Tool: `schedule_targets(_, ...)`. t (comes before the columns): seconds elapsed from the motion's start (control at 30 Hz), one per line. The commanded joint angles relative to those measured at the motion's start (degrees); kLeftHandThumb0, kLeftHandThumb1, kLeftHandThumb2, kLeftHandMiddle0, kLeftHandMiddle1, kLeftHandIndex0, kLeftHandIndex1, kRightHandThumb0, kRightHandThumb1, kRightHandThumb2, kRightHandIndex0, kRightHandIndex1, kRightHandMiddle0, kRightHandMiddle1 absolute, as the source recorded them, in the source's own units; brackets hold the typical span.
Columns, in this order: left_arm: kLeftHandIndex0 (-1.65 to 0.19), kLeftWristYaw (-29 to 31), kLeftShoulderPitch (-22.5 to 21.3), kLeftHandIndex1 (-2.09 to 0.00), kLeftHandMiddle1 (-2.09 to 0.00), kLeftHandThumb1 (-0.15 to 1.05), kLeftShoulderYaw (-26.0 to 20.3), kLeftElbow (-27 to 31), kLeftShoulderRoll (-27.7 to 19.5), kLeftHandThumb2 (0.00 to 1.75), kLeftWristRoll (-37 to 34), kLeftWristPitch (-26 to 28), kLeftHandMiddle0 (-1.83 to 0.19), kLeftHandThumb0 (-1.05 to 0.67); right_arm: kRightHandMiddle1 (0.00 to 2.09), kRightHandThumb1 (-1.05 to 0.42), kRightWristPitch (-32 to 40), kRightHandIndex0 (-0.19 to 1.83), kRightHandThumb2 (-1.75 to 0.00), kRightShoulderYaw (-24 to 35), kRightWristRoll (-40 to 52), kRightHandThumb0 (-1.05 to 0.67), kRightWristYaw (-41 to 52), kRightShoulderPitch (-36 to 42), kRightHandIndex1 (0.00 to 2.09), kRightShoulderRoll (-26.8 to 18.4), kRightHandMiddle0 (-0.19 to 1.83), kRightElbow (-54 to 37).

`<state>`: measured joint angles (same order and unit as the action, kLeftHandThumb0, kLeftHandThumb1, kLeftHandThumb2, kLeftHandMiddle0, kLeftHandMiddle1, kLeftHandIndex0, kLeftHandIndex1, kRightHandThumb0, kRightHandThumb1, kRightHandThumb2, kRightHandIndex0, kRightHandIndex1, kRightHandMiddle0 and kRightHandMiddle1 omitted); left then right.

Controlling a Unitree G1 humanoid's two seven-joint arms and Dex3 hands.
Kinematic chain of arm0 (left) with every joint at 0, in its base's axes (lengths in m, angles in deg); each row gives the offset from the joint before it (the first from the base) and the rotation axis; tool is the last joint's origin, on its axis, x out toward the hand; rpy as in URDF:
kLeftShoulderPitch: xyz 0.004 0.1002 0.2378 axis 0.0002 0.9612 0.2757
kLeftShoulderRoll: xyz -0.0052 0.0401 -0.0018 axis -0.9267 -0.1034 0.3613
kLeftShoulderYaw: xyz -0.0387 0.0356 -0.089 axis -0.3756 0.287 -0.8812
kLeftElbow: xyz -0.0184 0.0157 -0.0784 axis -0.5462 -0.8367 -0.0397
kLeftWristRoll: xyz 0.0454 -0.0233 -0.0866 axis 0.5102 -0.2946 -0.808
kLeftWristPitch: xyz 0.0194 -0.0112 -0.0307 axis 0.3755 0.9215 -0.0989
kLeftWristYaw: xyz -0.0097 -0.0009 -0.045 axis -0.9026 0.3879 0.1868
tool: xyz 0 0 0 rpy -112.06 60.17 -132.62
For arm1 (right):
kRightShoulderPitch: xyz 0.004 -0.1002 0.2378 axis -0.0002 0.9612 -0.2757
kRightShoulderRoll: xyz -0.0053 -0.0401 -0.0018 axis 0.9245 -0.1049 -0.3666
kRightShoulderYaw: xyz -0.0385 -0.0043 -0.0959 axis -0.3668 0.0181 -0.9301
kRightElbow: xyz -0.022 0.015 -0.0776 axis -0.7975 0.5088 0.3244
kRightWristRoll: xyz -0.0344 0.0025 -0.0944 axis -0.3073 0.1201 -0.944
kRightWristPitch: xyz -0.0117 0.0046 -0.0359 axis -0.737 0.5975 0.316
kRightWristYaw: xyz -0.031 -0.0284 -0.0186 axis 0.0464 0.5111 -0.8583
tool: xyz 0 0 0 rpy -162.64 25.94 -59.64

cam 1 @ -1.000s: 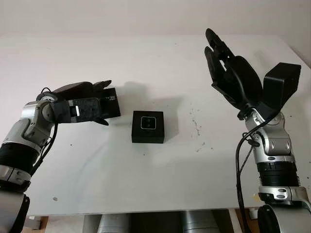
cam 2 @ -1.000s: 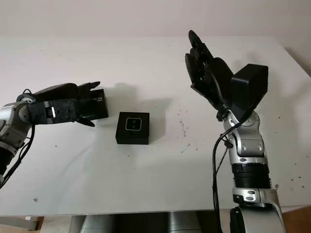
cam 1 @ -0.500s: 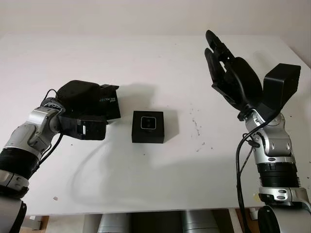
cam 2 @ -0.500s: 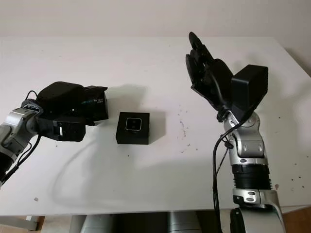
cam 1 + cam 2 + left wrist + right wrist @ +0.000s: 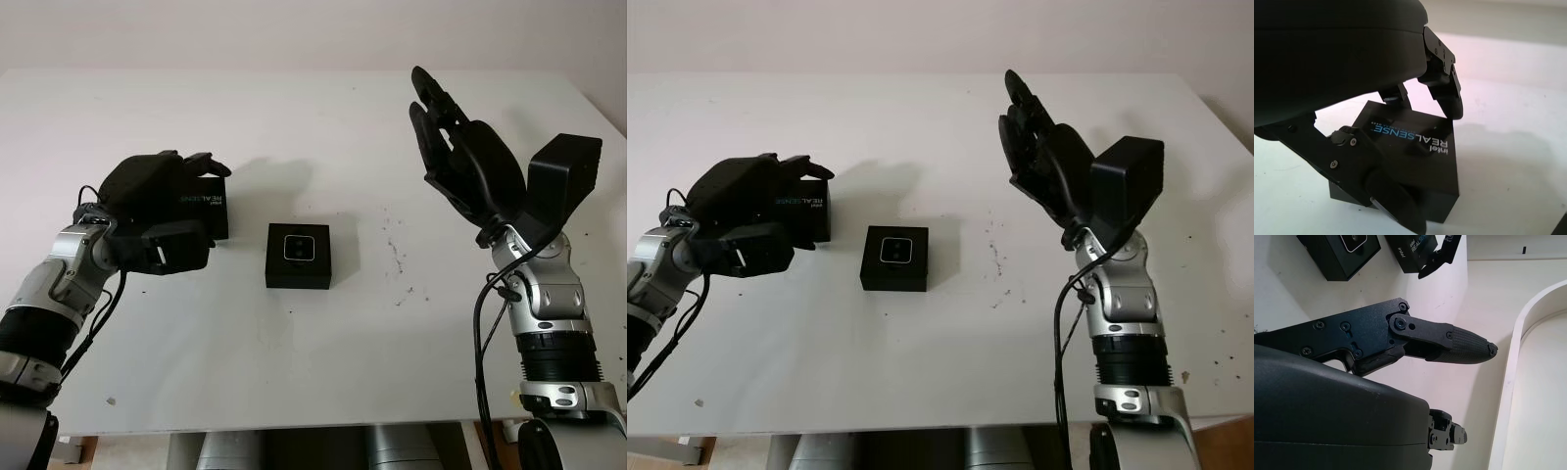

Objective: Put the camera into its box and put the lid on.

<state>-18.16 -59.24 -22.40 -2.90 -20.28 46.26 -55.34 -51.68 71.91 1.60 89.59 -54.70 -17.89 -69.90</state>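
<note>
- white desk [image 5: 294, 382] runs wide under both arms, with small dark specks right of its middle.
- black box [image 5: 299, 256] sits near the desk's middle, open on top, with the camera [image 5: 298, 247] lying inside it, lens side up.
- lid [image 5: 202, 206], black with white and blue lettering, stands just beside the box toward the left edge, apart from it.
- left hand [image 5: 162, 196] is wrapped over the lid, fingers [image 5: 1442, 88] curled on its far side and thumb on the near side, gripping it.
- right hand [image 5: 460, 157] is raised above the desk's right part, open, holding nothing.
</note>
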Motion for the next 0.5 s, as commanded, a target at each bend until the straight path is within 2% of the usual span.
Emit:
schedule_targets(0.0, -0.39, 0.94, 0.87, -0.99, -0.99, 1.02, -1.38, 3.00, 0.44, 0.05, -0.94, 1.62, -0.46, -0.06, 0.05, -1.05, -0.63, -0.14, -0.60, -0.17, 0.25, -0.67, 0.21, 0.23, 0.05, 0.13, -0.09, -0.68)
schedule_targets(0.13, -0.41, 5.15, 0.65, -1.00, -1.06, 1.00, -2.75, 9.28, 0.13, 0.05, -2.45, 5.94, -0.46, -0.07, 0.05, -1.05, -0.38, -0.14, -0.60, -0.19, 0.30, -0.68, 0.27, 0.29, 0.05, 0.13, -0.09, -0.77)
schedule_targets(0.3, -0.42, 12.56, 0.90, -0.97, -0.98, 0.99, -4.08, 22.53, -0.29, 0.05, -2.86, 12.57, -0.49, -0.03, 0.06, -1.05, -1.26, -0.13, -0.58, -0.61, -0.55, -0.69, -0.74, 0.27, 0.06, 0.60, -0.08, -0.49)
schedule_targets(0.4, -0.42, 16.28, 0.93, -0.99, -1.06, 0.99, -5.23, 28.13, 0.84, 0.05, -4.73, 17.17, -0.48, -0.03, 0.05, -1.05, -1.31, -0.13, -0.57, -0.76, -0.55, -0.69, -1.37, 0.09, 0.06, 1.27, -0.08, -0.40)
schedule_targets(0.47, -0.39, 18.95, 0.43, -1.05, -1.18, 0.99, -5.44, 31.70, 1.79, 0.05, -5.68, 21.37, -0.47, -0.05, 0.04, -1.05, -0.97, -0.14, -0.57, -0.94, -0.33, -0.69, -1.40, -0.25, 0.05, 1.74, -0.10, -0.37)
